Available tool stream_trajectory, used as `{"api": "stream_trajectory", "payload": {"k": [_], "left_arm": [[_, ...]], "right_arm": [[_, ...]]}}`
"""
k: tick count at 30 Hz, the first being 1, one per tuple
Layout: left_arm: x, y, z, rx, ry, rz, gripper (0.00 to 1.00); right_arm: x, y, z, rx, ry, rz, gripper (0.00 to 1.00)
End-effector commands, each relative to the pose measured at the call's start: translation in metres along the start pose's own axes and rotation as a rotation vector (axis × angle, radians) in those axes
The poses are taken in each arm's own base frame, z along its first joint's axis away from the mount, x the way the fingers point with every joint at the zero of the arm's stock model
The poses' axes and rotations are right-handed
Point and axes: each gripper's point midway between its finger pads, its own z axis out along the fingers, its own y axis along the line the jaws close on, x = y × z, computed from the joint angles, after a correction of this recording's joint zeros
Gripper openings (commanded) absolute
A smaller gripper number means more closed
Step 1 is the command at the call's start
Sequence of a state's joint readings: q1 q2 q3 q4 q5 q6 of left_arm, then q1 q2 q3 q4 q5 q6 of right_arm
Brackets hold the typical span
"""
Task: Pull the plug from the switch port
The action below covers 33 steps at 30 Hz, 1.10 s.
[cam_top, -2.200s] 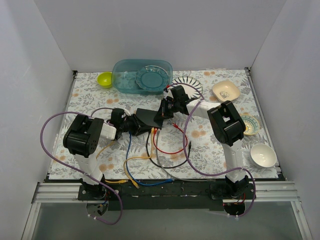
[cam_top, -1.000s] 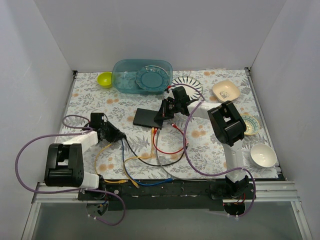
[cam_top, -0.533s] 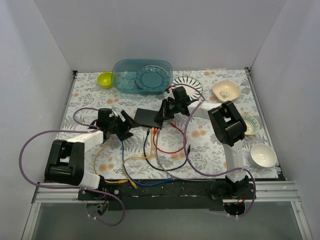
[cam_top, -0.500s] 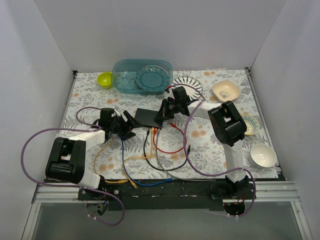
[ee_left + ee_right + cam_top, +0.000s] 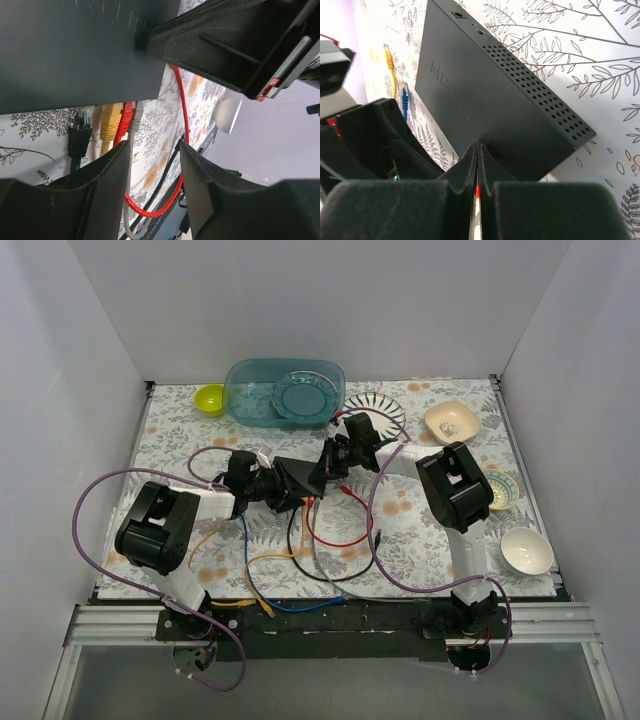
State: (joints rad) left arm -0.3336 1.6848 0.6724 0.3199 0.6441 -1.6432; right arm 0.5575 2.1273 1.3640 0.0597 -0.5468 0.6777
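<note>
Both left pincer (image 5: 268, 490) and right pincer (image 5: 326, 467) reach switch (image 5: 293, 476).

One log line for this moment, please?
left gripper: open, facing plugs | right gripper: shut, tips on switch | plugs: three in ports
</note>
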Motion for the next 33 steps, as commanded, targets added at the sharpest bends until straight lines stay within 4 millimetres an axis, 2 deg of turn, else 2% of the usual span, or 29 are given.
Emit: {"api": "stream_trajectory", "payload": {"k": [1,4,10,17,23,33], "left_arm": [[0.005,-0.001,0.003,0.02,0.017,0.005,0.43],[0.009,0.016,0.005,-0.034,0.013,-0.016,0.43],[-0.006,0.051,0.005,-0.215,-0.079,-0.023,0.46],[-0.015,0.071,0.001,-0.34,-0.116,0.003,0.47],[-0.012,0.078,0.008,-0.33,-0.111,-0.037,0.49],[-0.038,0.115,-0.002,-0.476,-0.239,-0.125,0.44]], "right_arm": [[0.023,-0.044,0.006,0.146,0.058,0.049,0.05],[0.022,-0.044,0.007,0.145,0.057,0.05,0.05],[0.022,-0.044,0.007,0.144,0.058,0.049,0.05],[0.021,-0.046,0.005,0.15,0.061,0.046,0.05],[0.021,-0.048,0.006,0.148,0.065,0.049,0.05],[0.018,-0.047,0.004,0.139,0.062,0.05,0.05]]}}
